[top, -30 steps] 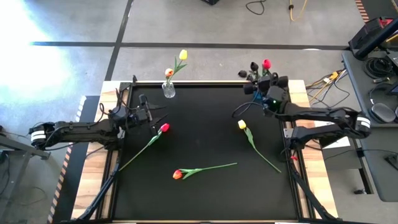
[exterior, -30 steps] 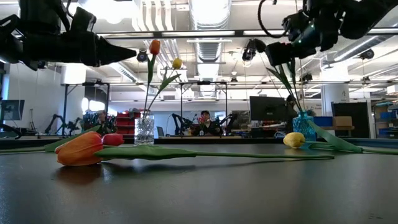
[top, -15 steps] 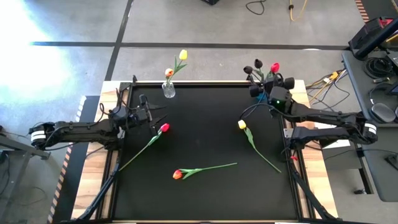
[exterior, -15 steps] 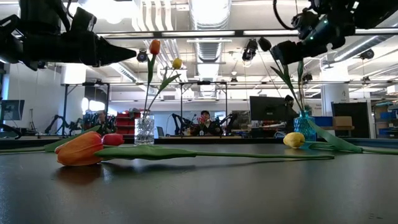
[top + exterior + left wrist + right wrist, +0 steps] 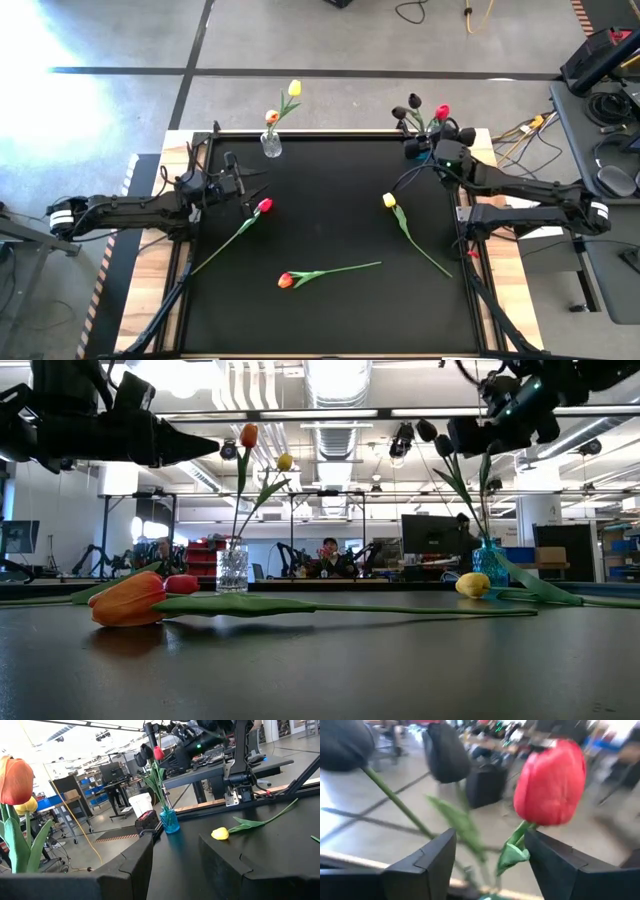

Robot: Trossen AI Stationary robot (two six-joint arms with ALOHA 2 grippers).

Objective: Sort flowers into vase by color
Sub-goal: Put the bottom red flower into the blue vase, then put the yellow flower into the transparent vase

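A blue vase at the table's far right holds two dark tulips and a red tulip. My right gripper is open, level, just short of these heads. The red tulip's stem stands in the gap; I see no touch. A clear vase at the far left holds a yellow tulip and an orange one. Three tulips lie on the mat: red, orange-red, yellow. My left gripper hangs open above the lying red one.
The black mat has bare room along its near side and in the middle. The lying tulips' long green stems stretch across it. Wooden table edges frame the mat, and a cluttered desk stands beyond the right arm.
My right gripper has moved a little toward the table's right edge and slightly up, rolling as it went. The red tulip's head in the blue vase has swung toward the right with it. My left gripper and the lying tulips have kept still.
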